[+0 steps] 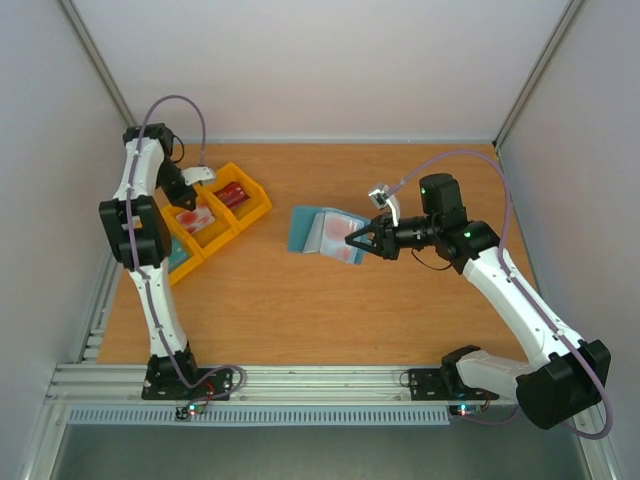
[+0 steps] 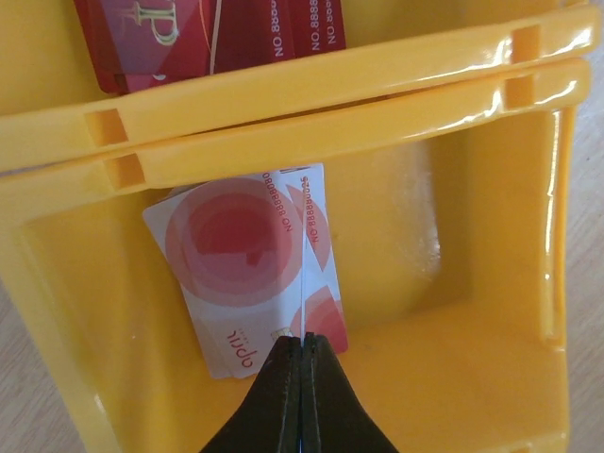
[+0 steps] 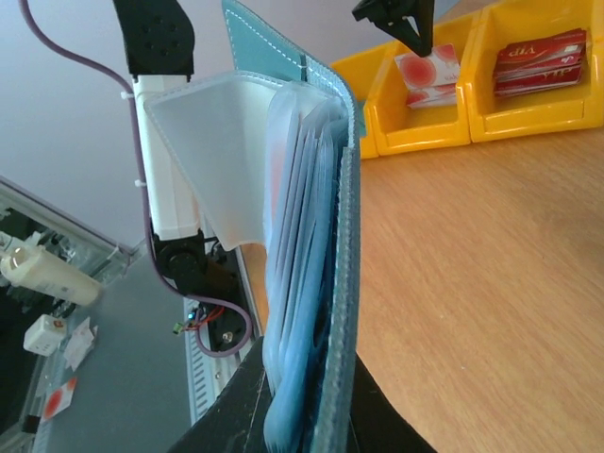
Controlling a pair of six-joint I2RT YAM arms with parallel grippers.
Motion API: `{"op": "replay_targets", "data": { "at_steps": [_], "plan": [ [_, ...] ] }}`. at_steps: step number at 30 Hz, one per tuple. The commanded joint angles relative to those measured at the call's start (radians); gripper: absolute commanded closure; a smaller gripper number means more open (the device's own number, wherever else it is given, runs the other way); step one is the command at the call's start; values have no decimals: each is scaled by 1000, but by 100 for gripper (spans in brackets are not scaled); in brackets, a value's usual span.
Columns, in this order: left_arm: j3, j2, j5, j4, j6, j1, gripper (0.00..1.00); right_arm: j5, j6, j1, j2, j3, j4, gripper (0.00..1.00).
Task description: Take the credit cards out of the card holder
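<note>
The right jaws pinch the blue wallet (image 1: 318,232) mid-frame; the left jaws, shut, hover over pale cards (image 2: 247,269) in a yellow tray (image 2: 377,94).

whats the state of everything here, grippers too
card holder: open, one edge pinched
right gripper: shut on card holder
left gripper: shut, over middle compartment
pale red cards: lying in middle compartment
dark red cards: lying in next compartment
yellow tray: holding cards
</note>
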Motion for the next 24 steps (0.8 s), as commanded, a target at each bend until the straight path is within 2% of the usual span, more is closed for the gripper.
{"op": "replay_targets", "data": {
  "at_steps": [1, 16, 17, 20, 21, 24],
  "plan": [
    [32, 40, -23, 6, 8, 7, 100, -34, -21, -4, 1, 31, -11, 99],
    [19, 77, -82, 129, -33, 25, 99, -64, -29, -4, 5, 41, -15, 98],
    [16, 75, -91, 148, -38, 25, 95, -64, -31, -4, 5, 43, -16, 98],
    [-18, 46, -99, 217, -45, 25, 68, -64, -34, -4, 8, 50, -28, 98],
    [-32, 32, -96, 242, -45, 25, 63, -63, -35, -4, 8, 51, -31, 97],
    [-48, 3, -80, 300, -44, 25, 53, -64, -35, -4, 5, 47, -29, 97]
  ]
}}
